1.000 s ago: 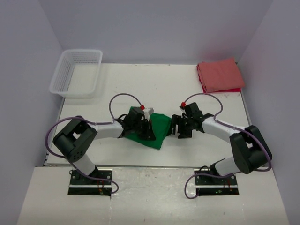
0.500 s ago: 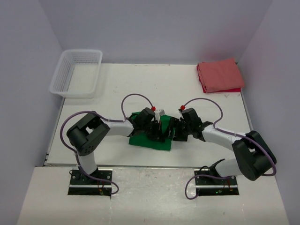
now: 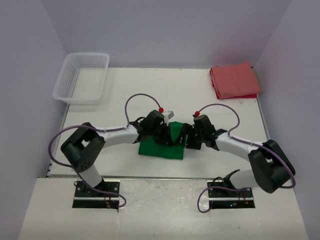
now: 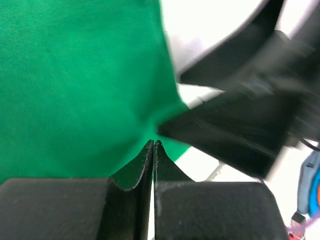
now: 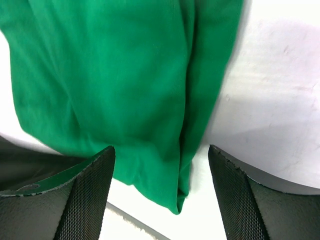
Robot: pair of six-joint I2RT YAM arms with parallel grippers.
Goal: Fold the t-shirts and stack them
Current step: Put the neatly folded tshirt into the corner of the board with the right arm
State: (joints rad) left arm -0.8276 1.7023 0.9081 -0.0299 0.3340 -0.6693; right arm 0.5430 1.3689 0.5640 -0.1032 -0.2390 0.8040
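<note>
Green t-shirt (image 3: 159,148) now squared | left hand (image 4: 153,143) clenched above it | right hand (image 5: 160,150) released, moved closer

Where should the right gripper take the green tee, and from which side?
On the green t-shirt, probably the doubled edge, approached from the right. That fold lies between the fingers of the open right gripper, and the left gripper is shut and empty above the shirt.

Green t-shirt (image 4: 75,75), edges beyond frame

Bright, even light (left wrist view blurred), soft shadows.
</note>
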